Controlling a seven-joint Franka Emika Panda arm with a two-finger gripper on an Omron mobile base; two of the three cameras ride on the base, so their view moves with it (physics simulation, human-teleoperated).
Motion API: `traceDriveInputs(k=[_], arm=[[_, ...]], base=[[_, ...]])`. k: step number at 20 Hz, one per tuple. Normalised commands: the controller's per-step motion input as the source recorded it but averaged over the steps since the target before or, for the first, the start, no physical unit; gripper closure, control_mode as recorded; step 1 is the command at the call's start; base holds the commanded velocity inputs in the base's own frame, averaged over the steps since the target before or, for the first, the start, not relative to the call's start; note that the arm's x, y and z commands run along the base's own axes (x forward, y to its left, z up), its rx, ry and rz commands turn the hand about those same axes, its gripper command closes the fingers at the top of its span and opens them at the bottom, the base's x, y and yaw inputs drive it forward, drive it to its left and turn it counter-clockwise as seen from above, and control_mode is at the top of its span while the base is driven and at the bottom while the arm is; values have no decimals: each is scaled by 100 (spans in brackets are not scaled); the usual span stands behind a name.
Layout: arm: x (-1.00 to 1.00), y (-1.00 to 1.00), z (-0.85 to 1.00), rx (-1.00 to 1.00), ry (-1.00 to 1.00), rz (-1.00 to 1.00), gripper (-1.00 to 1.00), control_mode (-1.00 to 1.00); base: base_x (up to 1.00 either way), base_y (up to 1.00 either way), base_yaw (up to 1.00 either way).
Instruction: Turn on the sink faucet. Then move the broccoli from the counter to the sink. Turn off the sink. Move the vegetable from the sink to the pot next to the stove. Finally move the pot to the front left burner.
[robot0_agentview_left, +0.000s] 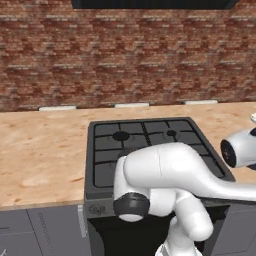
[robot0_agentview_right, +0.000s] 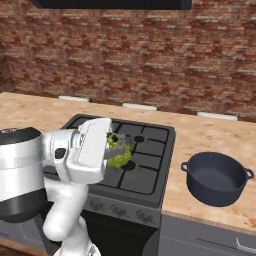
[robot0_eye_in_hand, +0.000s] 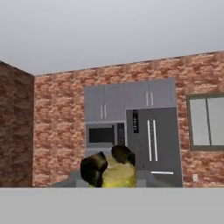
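Observation:
My gripper (robot0_agentview_right: 114, 146) is shut on the green broccoli (robot0_agentview_right: 120, 158), carried in the air over the front part of the stove (robot0_agentview_right: 131, 165). In the hand view the broccoli (robot0_eye_in_hand: 117, 176) sits between the dark fingertips (robot0_eye_in_hand: 93, 169), its pale stem end facing the camera. The dark blue-grey pot (robot0_agentview_right: 217, 177) stands on the counter (robot0_agentview_right: 200, 137) right of the stove, well to the right of my gripper, with nothing inside it. In the left base view the stove (robot0_agentview_left: 150, 145) is partly covered by my arm. The sink and its faucet are out of view.
A brick wall (robot0_agentview_right: 130, 60) runs behind the counter, with a dark hood above. The hand view looks level across the room at grey cabinets, a microwave (robot0_eye_in_hand: 103, 134), a fridge (robot0_eye_in_hand: 153, 144) and a window (robot0_eye_in_hand: 205, 122).

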Motion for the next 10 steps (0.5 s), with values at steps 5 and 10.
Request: traceDriveInputs(k=[5,10], arm=[[81,-14,4,22,-36,23,100,-100],[64,-23,34,20,-11,11,100,-100]], base=[[0,0,0],[0,0,0]])
